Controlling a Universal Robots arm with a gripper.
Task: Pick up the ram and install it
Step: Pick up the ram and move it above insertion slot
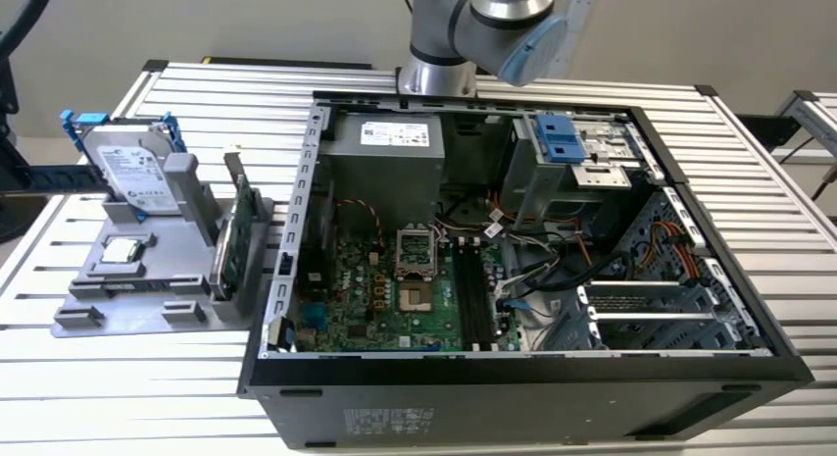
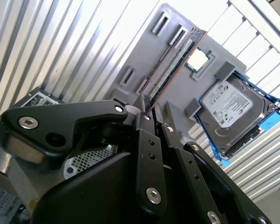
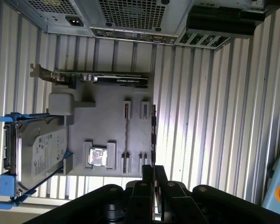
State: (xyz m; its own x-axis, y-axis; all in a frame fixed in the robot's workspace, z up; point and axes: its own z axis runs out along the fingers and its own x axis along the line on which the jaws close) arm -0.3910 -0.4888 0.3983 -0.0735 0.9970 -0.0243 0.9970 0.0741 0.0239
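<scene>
Fingers (image 3: 147,176) of the gripper (image 3: 153,169) sit together, empty and clear of the ram (image 3: 153,135), which stands on edge along one side of the tray (image 3: 107,126), and we judge a descent without opening would strike it and tip it over.

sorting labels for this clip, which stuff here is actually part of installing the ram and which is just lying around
Part of the job:
- ram, standing on edge in the grey holder
- gripper, aimed at it
- black slots on the motherboard

Just lying about:
- hard drive in its blue frame
- square chip
- green card
</scene>
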